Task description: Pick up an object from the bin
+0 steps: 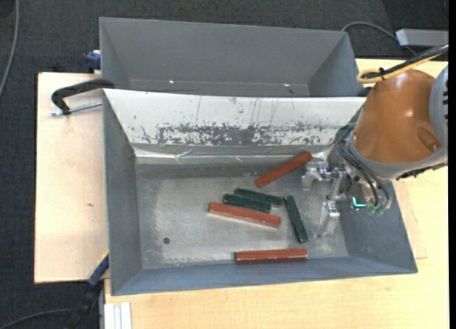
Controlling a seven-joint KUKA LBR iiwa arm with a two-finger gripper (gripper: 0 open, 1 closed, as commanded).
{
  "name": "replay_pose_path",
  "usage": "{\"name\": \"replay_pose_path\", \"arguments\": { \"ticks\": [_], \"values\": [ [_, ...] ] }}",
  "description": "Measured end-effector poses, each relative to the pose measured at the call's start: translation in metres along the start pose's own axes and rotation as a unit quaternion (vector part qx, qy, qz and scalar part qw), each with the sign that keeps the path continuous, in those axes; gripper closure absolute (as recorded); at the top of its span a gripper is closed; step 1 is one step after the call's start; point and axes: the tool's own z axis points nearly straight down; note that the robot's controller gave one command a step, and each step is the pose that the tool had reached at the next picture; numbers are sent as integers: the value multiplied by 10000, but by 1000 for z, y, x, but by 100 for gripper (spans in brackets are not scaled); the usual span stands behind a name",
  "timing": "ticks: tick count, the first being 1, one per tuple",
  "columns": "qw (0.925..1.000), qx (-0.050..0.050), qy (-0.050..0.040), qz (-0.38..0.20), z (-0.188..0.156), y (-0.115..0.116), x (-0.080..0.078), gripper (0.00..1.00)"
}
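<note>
The grey bin (121, 199) carries six sticks on its scuffed floor. A brown stick (283, 169) lies tilted near the back wall. Mid-floor, a green pair (253, 198) lies side by side, with a red stick (244, 215) just in front of it. To their right a green stick (296, 218) lies steeply angled. A front stick (271, 255), red-brown, lies along the front wall. A dark speck (166, 241) sits front-left.

A red-brown bar (271, 254) lies nearest the camera, dark green bars (249, 200) behind.
</note>
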Motion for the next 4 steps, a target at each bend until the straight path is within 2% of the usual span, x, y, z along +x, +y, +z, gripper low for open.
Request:
{"name": "replay_pose_path", "arguments": {
  "ticks": [1,2,3,4],
  "values": [
    [10000,5,-41,-8,-4,0,-2,0],
    [9987,-2,-87,502,58,49,-63,0],
    [9995,1,-18,331,54,76,-60,0],
    [9994,-6,-74,347,57,105,-73,0]
  ]
}}
